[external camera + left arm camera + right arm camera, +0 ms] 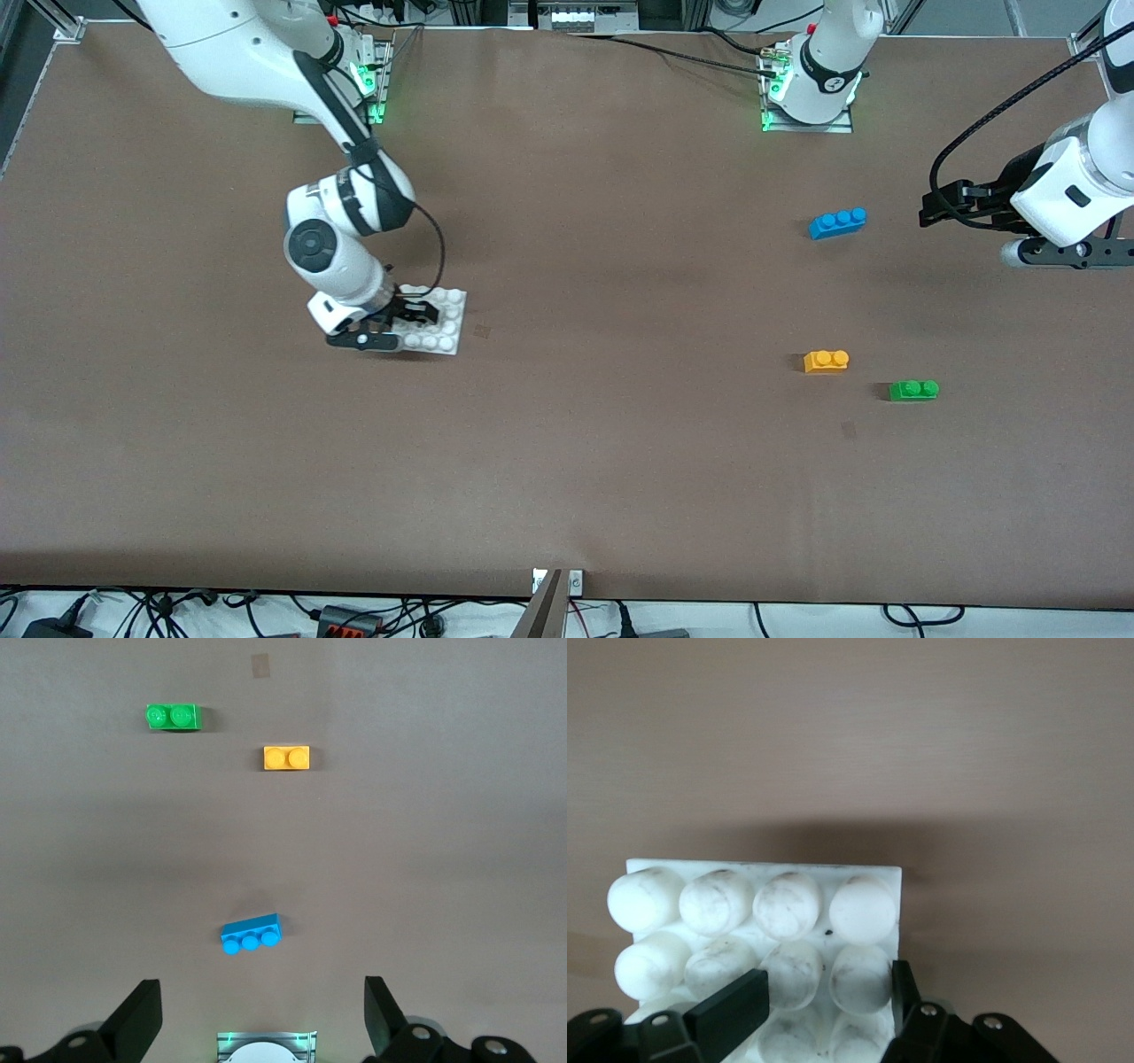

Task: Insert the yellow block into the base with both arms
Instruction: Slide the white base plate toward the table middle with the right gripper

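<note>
Brown table (567,443) — right gripper (409,316) clenched on base (446,321), left gripper (930,208) released.

Yellow block (826,361) orange-yellow; base (440,322) white, scuffed studs; bricks green (913,390), blue (837,222); table (620,461) brown

A robotics lab: two arms bolted to a brown-covered table (620,461).
</note>
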Motion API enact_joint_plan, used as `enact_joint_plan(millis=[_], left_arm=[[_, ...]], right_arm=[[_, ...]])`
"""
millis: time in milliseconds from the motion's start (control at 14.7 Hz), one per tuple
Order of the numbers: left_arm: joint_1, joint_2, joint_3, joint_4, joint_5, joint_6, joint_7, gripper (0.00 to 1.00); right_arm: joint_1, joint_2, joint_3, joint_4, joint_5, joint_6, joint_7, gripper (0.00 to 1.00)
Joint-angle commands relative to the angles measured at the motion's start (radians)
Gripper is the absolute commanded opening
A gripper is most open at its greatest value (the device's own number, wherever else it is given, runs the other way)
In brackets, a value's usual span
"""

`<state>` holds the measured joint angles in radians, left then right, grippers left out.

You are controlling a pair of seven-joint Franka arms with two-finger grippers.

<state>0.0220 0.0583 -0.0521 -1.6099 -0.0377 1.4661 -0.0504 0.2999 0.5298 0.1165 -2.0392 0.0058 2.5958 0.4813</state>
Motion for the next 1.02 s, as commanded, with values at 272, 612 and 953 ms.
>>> enact_joint_plan(millis=[272, 612, 953], left_arm=[[0.003, -0.011, 0.000, 0.001, -0.016, -0.015, 0.023, 1.00], [0.003, -0.012, 0.000, 0.001, -0.016, -0.016, 0.023, 1.00], [0.003, -0.011, 0.001, 0.008, -0.016, -0.024, 0.023, 1.00]], right_arm=[[0.174, 0.202, 0.002, 0.275, 0.017, 0.010, 0.165, 0.63], [0.255, 0.314, 0.029, 0.454, 0.017, 0.012, 0.169, 0.63], [0.284, 0.338, 0.060, 0.502, 0.019, 0.017, 0.169, 0.63]])
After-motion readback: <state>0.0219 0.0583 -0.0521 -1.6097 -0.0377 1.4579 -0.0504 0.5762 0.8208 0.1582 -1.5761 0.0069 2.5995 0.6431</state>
